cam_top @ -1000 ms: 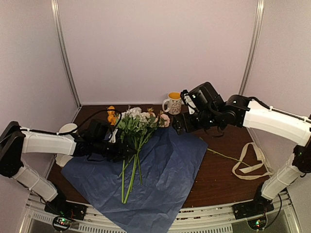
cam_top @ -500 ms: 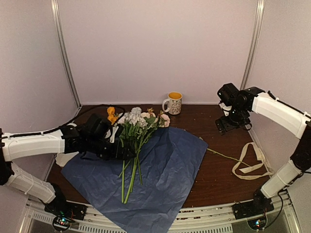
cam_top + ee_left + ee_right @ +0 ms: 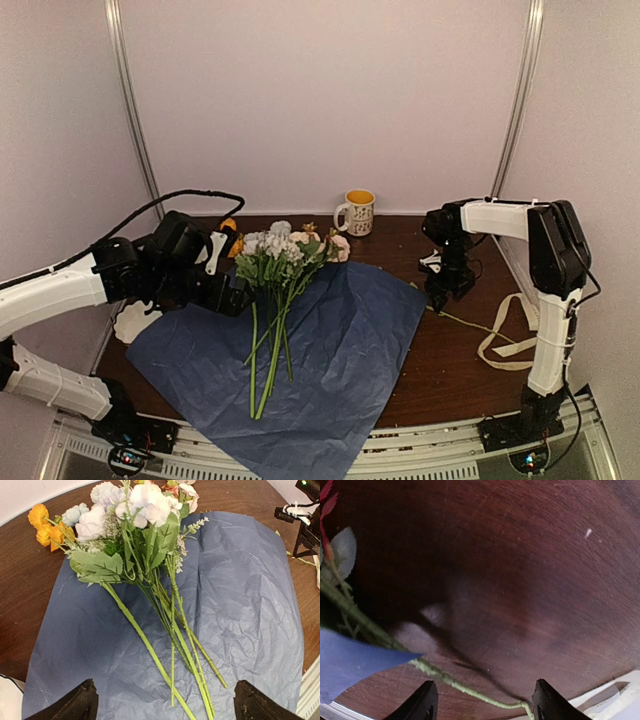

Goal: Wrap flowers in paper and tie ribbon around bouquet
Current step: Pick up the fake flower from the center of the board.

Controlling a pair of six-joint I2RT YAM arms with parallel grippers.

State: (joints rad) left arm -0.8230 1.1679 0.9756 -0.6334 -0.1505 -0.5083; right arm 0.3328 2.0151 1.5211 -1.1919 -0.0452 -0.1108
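Left gripper is seen with its two black fingers spread wide, one at each lower corner of its wrist view, and nothing is clasped between them. From above it is found just left of the leafy part of the bunch, over the left side of the sheet.

The flowers, a bunch of artificial blooms with long green stems and small white, pale blue, pink and orange heads, are laid on the large creased square of thin blue tissue-like paper. The stems are pointed toward the near edge and fanned slightly apart. The heads are turned toward the far wall and reach past the sheet's far edge. The orange heads are seen over bare wood, to the left of the rest.

The paper is spread flat on the dark brown wooden table, with one corner hanging over the near edge.

The right gripper is pointed down close to the tabletop by the paper's right corner. Its fingers are set apart and nothing is clamped. A single thin green stem is seen lying on the wood, running between the fingertips. Contact with it cannot be told.

The long flat cream fabric ribbon is left in loose loops on the table near the right edge, well apart from the flowers. A white patterned mug with a yellow inside is placed by the far wall.
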